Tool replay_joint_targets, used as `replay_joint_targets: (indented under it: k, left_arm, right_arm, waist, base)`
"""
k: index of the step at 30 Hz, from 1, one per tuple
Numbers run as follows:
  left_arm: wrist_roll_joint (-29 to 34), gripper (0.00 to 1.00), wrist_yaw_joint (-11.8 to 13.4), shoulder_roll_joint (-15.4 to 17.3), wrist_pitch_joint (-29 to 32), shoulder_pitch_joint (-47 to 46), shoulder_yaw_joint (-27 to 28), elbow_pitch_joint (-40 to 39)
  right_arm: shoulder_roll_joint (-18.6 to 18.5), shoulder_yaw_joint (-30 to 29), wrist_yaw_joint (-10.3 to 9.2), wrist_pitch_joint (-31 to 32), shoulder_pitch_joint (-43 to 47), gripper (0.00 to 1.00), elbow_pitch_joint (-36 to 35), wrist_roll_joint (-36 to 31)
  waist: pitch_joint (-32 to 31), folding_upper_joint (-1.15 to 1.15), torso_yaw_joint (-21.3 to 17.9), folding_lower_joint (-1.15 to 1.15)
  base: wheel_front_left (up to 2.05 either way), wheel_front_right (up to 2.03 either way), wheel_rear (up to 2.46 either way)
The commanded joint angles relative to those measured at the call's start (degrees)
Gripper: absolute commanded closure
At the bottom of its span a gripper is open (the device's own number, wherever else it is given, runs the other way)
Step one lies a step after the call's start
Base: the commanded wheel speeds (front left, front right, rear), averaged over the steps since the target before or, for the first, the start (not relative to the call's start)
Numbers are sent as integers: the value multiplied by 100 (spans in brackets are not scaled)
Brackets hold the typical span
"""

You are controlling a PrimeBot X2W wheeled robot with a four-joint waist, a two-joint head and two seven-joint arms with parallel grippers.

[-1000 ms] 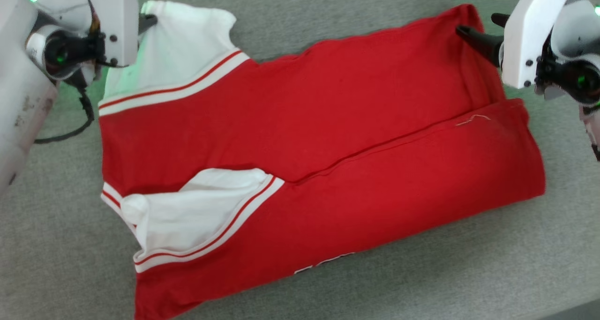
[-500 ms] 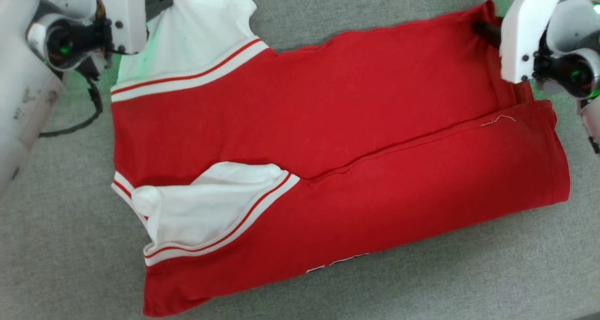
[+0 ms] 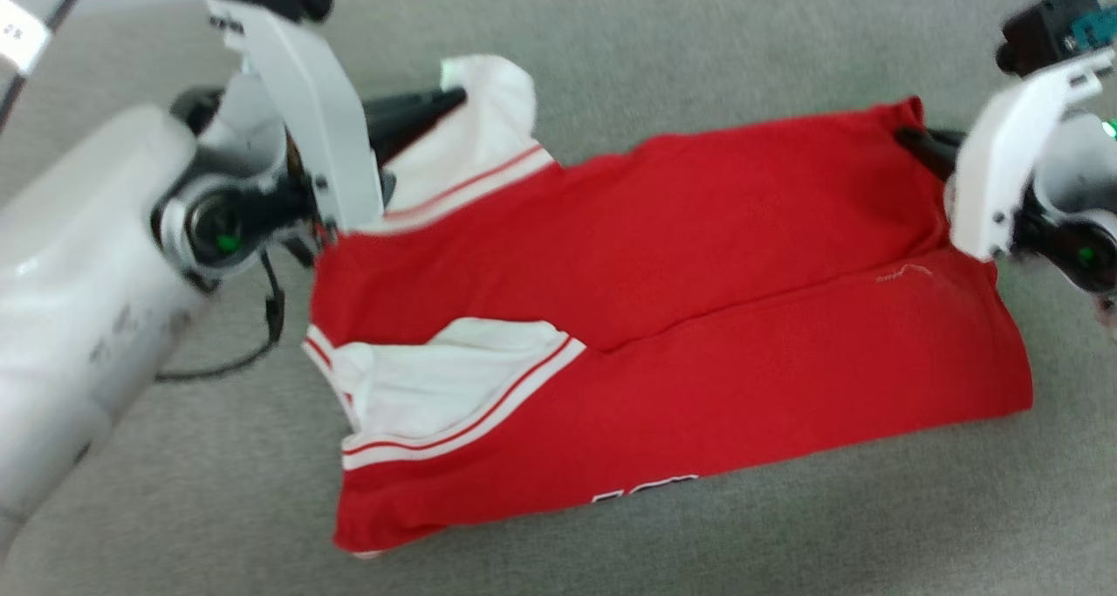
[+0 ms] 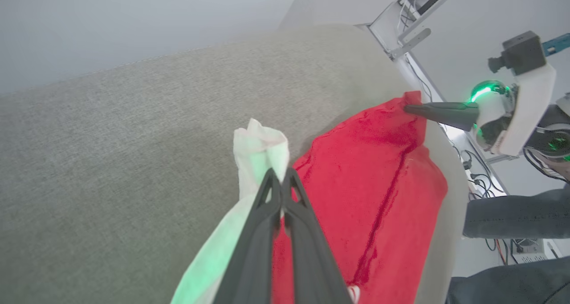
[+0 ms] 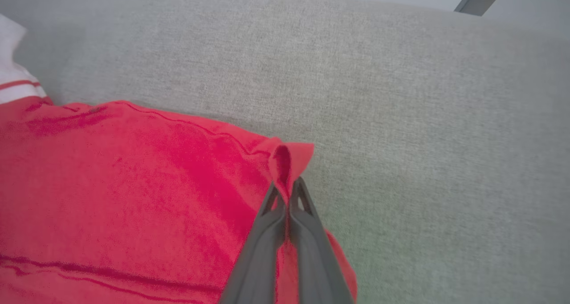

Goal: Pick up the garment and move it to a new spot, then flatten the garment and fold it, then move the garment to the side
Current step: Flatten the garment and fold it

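**Folding stage, head and wrist views.** The garment [image 3: 681, 317], a red jersey T-shirt, is laid lengthwise on a grey woven surface [image 3: 698, 544]. Its near long edge is already turned over to a crease along the middle, and the near sleeve [image 3: 445, 387] is left white on top. The left gripper [image 3: 455, 99] is closed on the tip of the far sleeve [image 3: 493, 120], which is drawn up off the surface. The right gripper [image 3: 912, 138] is closed on the far hem corner, with a small red fold pinched between its fingers.

The step in hand is judged to be the second lengthwise fold, with the far edge taken at both ends. For the next move, both ends would need to be raised together and kept taut between the arms. They would then be carried toward the near edge and laid down squarely, so that no slack is bunched along the middle.

The printed numeral [image 3: 646, 489] is turned under, and only a sliver of white outline is shown at the near edge. Part of the shoulder is covered by the left forearm [image 3: 78, 317]. The number of cloth layers caught in either grip cannot be told. The head view is softened by blur, so the collar cannot be made out. A person's legs [image 4: 512, 215] are cut off at the edge of the left wrist view.
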Motion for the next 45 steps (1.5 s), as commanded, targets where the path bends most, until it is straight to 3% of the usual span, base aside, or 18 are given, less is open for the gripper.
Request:
replay_joint_targets:
  k: [1, 2, 3, 11, 15, 19, 24, 37, 39, 40, 41, 42, 45]
  left_arm:
    - [-55, 100, 4, 160, -156, 273, -13, -505]
    - [-55, 100, 4, 160, -156, 273, -13, -505]
    - [-69, 100, 3, 314, -298, 494, -57, -1057]
    - [-5, 100, 4, 1093, -1091, 1567, -307, -2759]
    - [-117, 100, 4, 1474, -1532, 2189, -379, -3199]
    - [-168, 100, 4, 1628, -1816, 2633, -493, -3349]
    - [-213, 100, 4, 1508, -2183, 3108, -631, -3169]
    - [-81, 98, 4, 915, -2536, 3374, -786, -2230]
    - [-20, 64, 4, 893, -2615, 3341, -787, -2161]
    - [23, 48, 4, 875, -2655, 3335, -799, -2139]
    - [48, 18, 4, 863, -2702, 3343, -805, -2134]
    - [81, 0, 4, 872, -2757, 3358, -804, -2135]
    - [118, 0, 4, 900, -2976, 3439, -774, -2180]
  right_arm:
    - [-324, 131, 0, -130, 266, 100, -261, 177]
    - [-324, 131, 0, -130, 266, 100, -261, 177]
    - [-607, 203, -1, -265, 502, 100, -544, 362]
    - [-1613, 513, -1, -601, 1432, 100, -1544, 966]
    - [-1990, 562, -1, -716, 1856, 100, -1832, 1255]
    - [-2173, 552, 0, -859, 2121, 100, -1871, 1361]
    - [-2228, 472, 0, -1149, 2440, 100, -1720, 1536]
    - [-1872, 619, -1, -1580, 2445, 100, -1171, 1363]
    - [-1857, 619, -1, -1677, 2418, 37, -1145, 1357]
    - [-1864, 648, -1, -1708, 2400, 0, -1146, 1316]
    - [-1861, 664, -1, -1738, 2391, 0, -1161, 1311]
    - [-1854, 652, 0, -1774, 2388, 0, -1185, 1346]
    - [-1920, 593, -1, -1844, 2481, 0, -1256, 1510]
  waist:
    - [-735, 0, 474, 0]
    - [-735, 0, 474, 0]
    - [-894, 0, 560, 0]
    - [-1269, 0, 749, 0]
    - [-1300, 0, 775, 0]
    - [-1256, 0, 795, 0]
    - [-1125, 0, 847, 0]
    - [-740, 0, 792, 0]
    - [-740, 0, 778, 0]
    - [-761, 0, 773, 0]
    - [-795, 0, 769, 0]
    - [-837, 0, 767, 0]
    - [-1002, 0, 799, 0]
  base:
    - [0, 0, 0]
    - [0, 0, 0]
    - [0, 0, 0]
    - [0, 0, 0]
    - [0, 0, 0]
    - [0, 0, 0]
    - [0, 0, 0]
    - [0, 0, 0]
    - [0, 0, 0]
    - [0, 0, 0]
    - [0, 0, 0]
    - [0, 0, 0]
    - [0, 0, 0]
